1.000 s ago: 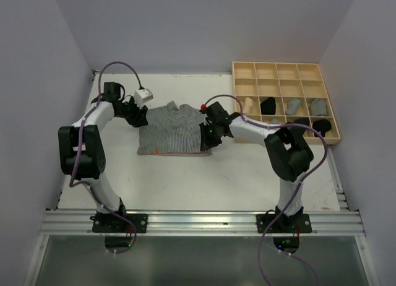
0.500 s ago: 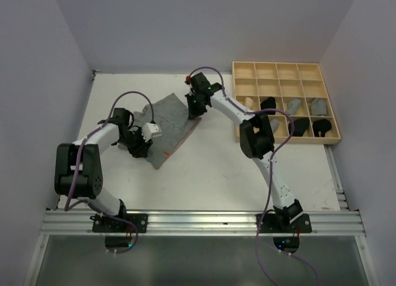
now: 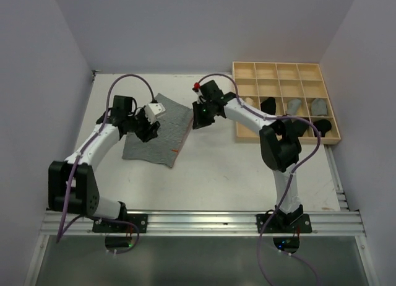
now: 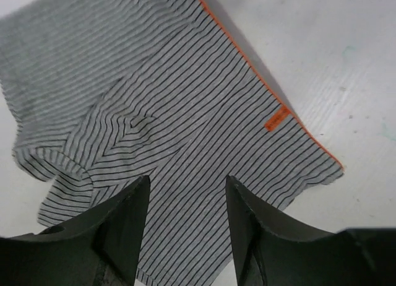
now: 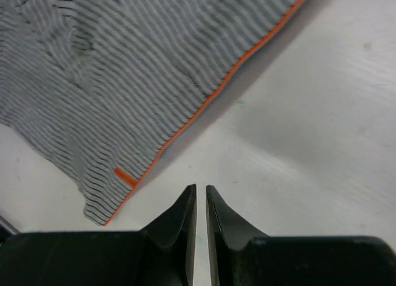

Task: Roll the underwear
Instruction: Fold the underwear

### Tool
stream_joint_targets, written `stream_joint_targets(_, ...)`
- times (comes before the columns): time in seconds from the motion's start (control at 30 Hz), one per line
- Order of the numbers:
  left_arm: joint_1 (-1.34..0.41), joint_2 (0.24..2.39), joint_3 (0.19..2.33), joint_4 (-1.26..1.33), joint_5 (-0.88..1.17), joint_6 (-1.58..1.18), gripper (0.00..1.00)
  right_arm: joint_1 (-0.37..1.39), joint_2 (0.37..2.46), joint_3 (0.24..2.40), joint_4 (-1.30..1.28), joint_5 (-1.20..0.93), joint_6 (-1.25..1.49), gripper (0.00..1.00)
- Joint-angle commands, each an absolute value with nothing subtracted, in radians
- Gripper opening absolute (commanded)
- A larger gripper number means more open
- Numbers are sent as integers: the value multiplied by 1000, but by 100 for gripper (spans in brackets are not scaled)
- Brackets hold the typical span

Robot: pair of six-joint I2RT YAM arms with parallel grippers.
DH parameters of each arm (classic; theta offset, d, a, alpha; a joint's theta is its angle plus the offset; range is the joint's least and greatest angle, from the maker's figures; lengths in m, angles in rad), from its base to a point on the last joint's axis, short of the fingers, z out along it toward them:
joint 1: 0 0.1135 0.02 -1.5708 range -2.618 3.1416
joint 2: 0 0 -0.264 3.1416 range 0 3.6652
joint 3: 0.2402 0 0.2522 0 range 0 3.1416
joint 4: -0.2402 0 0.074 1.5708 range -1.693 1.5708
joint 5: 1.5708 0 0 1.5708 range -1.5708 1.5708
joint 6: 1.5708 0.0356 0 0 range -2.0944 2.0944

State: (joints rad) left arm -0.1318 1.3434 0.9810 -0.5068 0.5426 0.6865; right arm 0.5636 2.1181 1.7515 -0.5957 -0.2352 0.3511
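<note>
One underwear (image 3: 154, 136), grey with thin dark stripes and an orange waistband edge, lies spread flat on the white table left of centre. The same garment fills the left wrist view (image 4: 167, 100), and its orange edge crosses the right wrist view (image 5: 124, 69). My left gripper (image 3: 148, 129) hovers over its upper part, open, both fingers over the striped cloth (image 4: 185, 182) with nothing pinched. My right gripper (image 3: 199, 119) is just off the cloth's right edge, over bare table (image 5: 200, 188). Its jaws are almost together and hold nothing.
A pale wooden grid tray (image 3: 276, 64) stands at the back right. Several rolled garments sit in its front two rows: a tan one (image 3: 248, 103), a black one (image 3: 268, 104), grey ones (image 3: 294, 105). Walls close in on the left, back and right.
The underwear, held stretched between both grippers before, now lies flat. My left gripper has opened over it. The right gripper has let go and moved off the orange edge.
</note>
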Motion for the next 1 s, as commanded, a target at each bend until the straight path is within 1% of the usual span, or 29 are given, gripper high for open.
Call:
stream_joint_targets(0.0,-86,1511,1023,-425,485,557,55,646,2075,1665,-431,-325,454,16)
stream_joint_targets(0.07,-58,1599,1049,-436,492,529,52,692,2077,1638,-404,-328,485,17)
stream_joint_targets(0.23,44,1677,1040,-454,551,503,50,784,2057,1545,-338,-304,569,22)
stream_joint_targets(0.37,48,1709,997,-465,508,512,50,851,2075,1508,-331,-307,600,23)
stream_joint_targets(0.43,49,1713,997,-498,520,518,50,883,2114,1517,-372,-298,582,24)
stream_joint_targets(0.53,52,1694,993,-529,569,526,51,882,2148,1513,-428,-284,552,24)
stream_joint_targets(0.6,51,1657,985,-535,587,531,52,867,2146,1519,-465,-230,523,24)
stream_joint_targets(0.73,61,1582,966,-552,598,569,55,787,2062,1513,-503,-199,454,25)
stream_joint_targets(0.77,67,1572,968,-560,603,578,57,782,2042,1514,-506,-195,437,25)
stream_joint_targets(0.83,84,1559,979,-593,603,607,58,791,2010,1513,-502,-193,397,27)
stream_joint_targets(0.9,103,1557,985,-618,597,620,58,808,1961,1464,-465,-213,417,29)
stream_joint_targets(0.97,118,1554,986,-624,600,627,59,865,1916,1392,-414,-218,442,33)
